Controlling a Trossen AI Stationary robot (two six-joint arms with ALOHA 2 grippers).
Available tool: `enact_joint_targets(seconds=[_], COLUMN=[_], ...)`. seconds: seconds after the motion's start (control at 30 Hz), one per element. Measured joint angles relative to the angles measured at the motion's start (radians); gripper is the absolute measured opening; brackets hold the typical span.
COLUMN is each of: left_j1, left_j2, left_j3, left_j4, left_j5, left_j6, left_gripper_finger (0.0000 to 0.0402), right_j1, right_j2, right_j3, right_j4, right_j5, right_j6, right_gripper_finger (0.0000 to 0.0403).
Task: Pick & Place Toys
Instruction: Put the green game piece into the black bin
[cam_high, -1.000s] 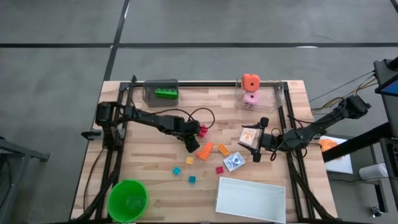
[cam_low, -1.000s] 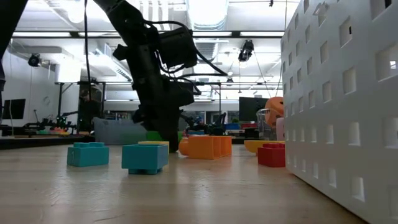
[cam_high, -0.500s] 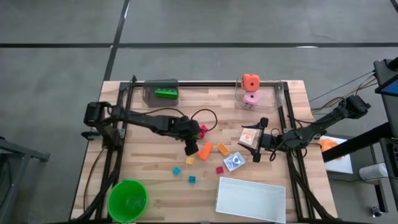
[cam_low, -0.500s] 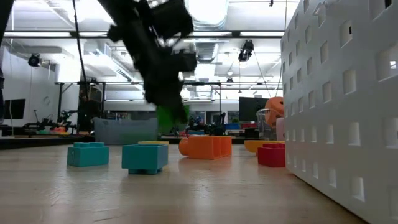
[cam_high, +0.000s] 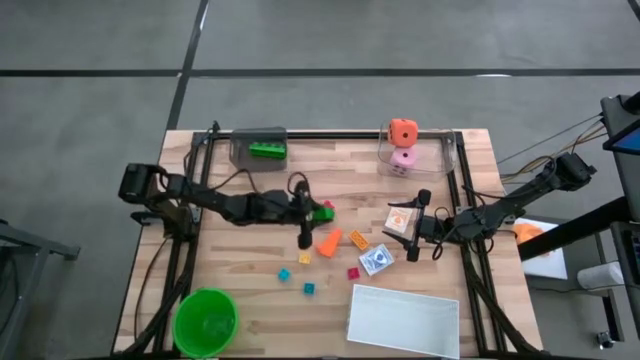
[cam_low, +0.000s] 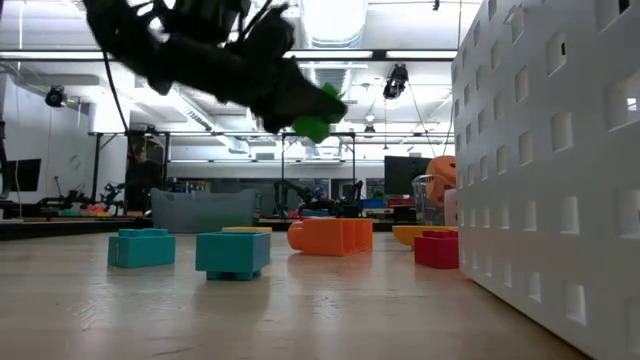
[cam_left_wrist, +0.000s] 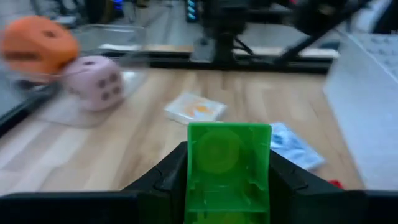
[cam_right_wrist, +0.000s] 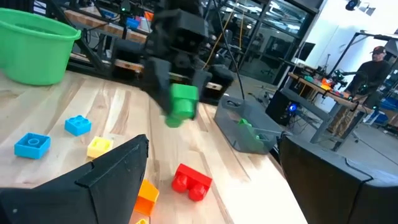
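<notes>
My left gripper (cam_high: 312, 207) is shut on a green brick (cam_left_wrist: 228, 158) and holds it well above the table's middle; the brick also shows in the low view (cam_low: 316, 112) and the right wrist view (cam_right_wrist: 182, 103). An orange cone (cam_high: 328, 242), an orange brick (cam_high: 358, 240), a red piece (cam_high: 328, 213) and small yellow (cam_high: 305, 257), teal (cam_high: 284, 274) and red (cam_high: 353, 273) cubes lie on the table below and nearby. My right gripper (cam_high: 415, 228) is open and empty beside an orange printed card (cam_high: 401, 219); a blue card (cam_high: 376, 261) lies close by. My left gripper pinches the green brick by its two opposite sides (cam_left_wrist: 193, 168) between its two fingers (cam_left_wrist: 161, 183). The fingers lie about level and point toward the table's right edge. The brick is lifted clear of the table, with one end sticking out past the fingertips.
A round green bowl (cam_high: 205, 320) stands at the near left and a white tray (cam_high: 403, 320) at the near right. At the far edge, one clear bin (cam_high: 260, 148) holds a green brick and another (cam_high: 415, 155) holds an orange cube and a pink die.
My left gripper has risen from the table with the green brick, which now hangs clear high above the wood. It has tipped from pointing down to about level, while its fingers have moved slightly toward the table's right edge.
</notes>
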Motion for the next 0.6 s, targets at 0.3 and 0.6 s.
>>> enact_joint_targets(seconds=[0.3, 0.6], left_j1=[0.212, 0.487], left_j2=[-0.063, -0.123], left_j3=[-0.041, -0.041], left_j4=[-0.099, -0.297], left_j5=[-0.14, -0.191], left_j6=[-0.172, -0.336], left_gripper_finger=[0.0131, 0.0131], right_j1=[0.0, 0.0], right_j2=[0.0, 0.002], right_j3=[0.0, 0.0], right_j4=[0.001, 0.0], right_j5=[0.0, 0.0], right_j6=[0.0, 0.0], right_gripper_finger=[0.0351, 0.0351])
